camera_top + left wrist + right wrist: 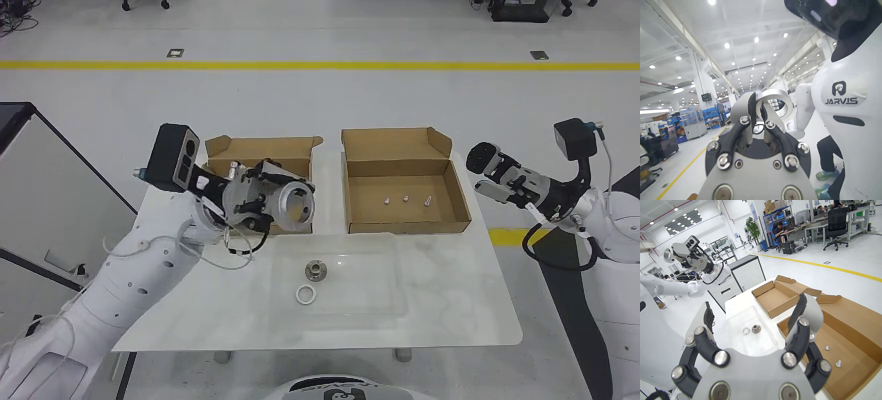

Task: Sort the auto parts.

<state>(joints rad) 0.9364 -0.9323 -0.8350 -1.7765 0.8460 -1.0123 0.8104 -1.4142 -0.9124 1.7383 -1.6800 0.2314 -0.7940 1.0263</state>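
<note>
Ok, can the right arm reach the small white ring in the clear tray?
Probably yes: the right gripper is open and empty, nothing covers the small white ring, and the left gripper hangs well clear of it.

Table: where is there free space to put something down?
Free: tabletop right of the clear tray, near the right box; also the tray's right half. Crowded: the tray's left end, holding a flanged part and a white ring.

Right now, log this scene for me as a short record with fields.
left tool: shut on a large metal ring, raised near the left cardboard box
right tool: open, empty, raised beside the right cardboard box
clear tray: holds a white ring and a flanged metal hub, lying apart
right cardboard box contents: three small bolts
</note>
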